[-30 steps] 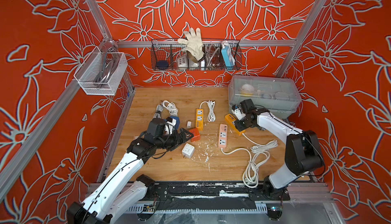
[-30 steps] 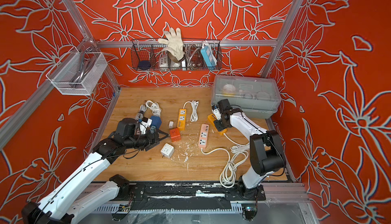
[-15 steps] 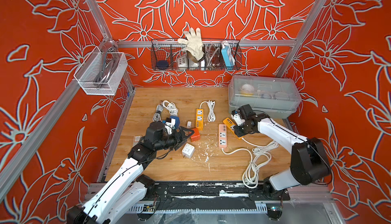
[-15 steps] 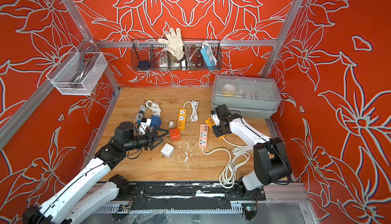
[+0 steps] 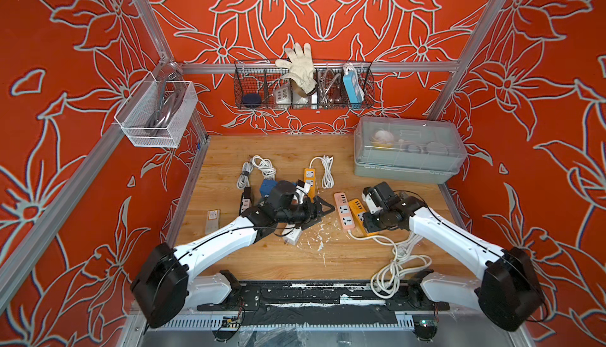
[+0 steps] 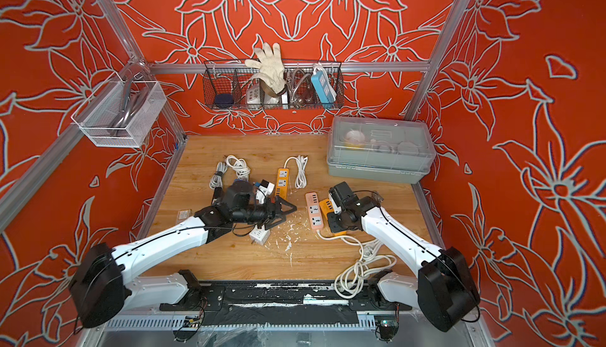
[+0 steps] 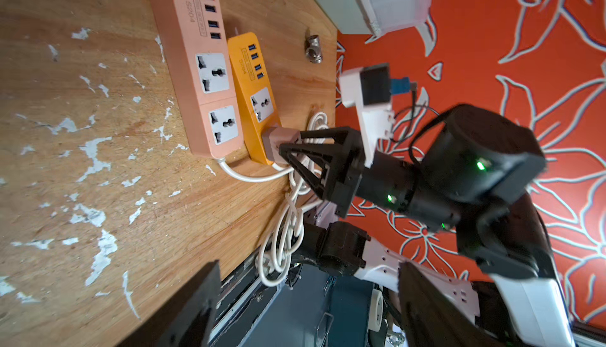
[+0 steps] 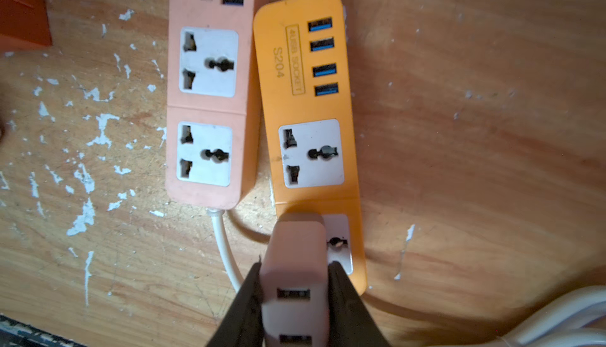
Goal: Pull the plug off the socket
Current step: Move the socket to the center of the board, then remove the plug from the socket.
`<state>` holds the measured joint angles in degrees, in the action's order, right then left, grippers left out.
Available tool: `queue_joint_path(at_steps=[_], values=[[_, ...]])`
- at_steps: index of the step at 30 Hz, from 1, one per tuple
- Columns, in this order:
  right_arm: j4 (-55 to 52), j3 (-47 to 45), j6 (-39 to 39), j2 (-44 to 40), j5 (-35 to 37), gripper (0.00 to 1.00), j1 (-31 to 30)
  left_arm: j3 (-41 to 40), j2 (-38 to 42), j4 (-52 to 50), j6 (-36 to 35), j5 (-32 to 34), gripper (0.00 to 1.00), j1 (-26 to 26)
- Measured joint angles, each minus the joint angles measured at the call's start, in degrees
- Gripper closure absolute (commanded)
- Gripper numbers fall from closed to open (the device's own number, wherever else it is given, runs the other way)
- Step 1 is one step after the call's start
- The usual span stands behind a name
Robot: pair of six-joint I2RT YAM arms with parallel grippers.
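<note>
My left gripper point(image 5: 323, 217) hangs with its jaws apart and empty over the scuffed, paint-flecked wooden table point(image 5: 278, 256). It is just left of the smooth pink power strip point(image 8: 210, 99). Touching that strip lies the orange power strip point(image 8: 311, 99), printed "4USB SOCKET S204". On its end socket sits the pale pink plug point(image 8: 295, 253), a rounded block pinched between the jaws of my right gripper point(image 8: 295, 299). A coiled white cable point(image 5: 397, 263) lies beside.
</note>
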<state>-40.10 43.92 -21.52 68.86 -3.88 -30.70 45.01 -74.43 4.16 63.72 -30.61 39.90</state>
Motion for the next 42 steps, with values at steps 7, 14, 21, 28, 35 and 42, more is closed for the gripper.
queue_joint_path(at_steps=[7, 14, 21, 28, 35, 42], values=[[1.7, -3.3, -5.6, -3.8, 0.6, 0.60, -0.3, 10.4, -17.4, 0.2, 2.8, 0.1, 0.43, 2.6], [1.8, -4.8, -7.4, -6.7, 1.1, 0.55, -0.3, 18.9, -27.6, -3.8, 4.2, 1.1, 0.44, 7.1], [1.7, -6.2, -7.9, -9.8, 2.6, 0.55, -0.3, 28.9, -35.1, -11.4, 6.3, 3.6, 0.57, 9.8], [1.5, -6.6, -8.1, -10.9, 3.0, 0.56, -0.3, 38.1, -42.2, -19.1, 9.1, 5.4, 0.57, 10.4], [1.5, -6.6, -8.1, -11.1, 3.0, 0.56, -0.1, 42.1, -46.1, -22.2, 12.2, 6.2, 0.59, 10.4], [1.5, -6.6, -8.0, -11.5, 3.0, 0.56, 0.3, 42.3, -46.3, -23.1, 13.9, 8.2, 0.72, 10.2]])
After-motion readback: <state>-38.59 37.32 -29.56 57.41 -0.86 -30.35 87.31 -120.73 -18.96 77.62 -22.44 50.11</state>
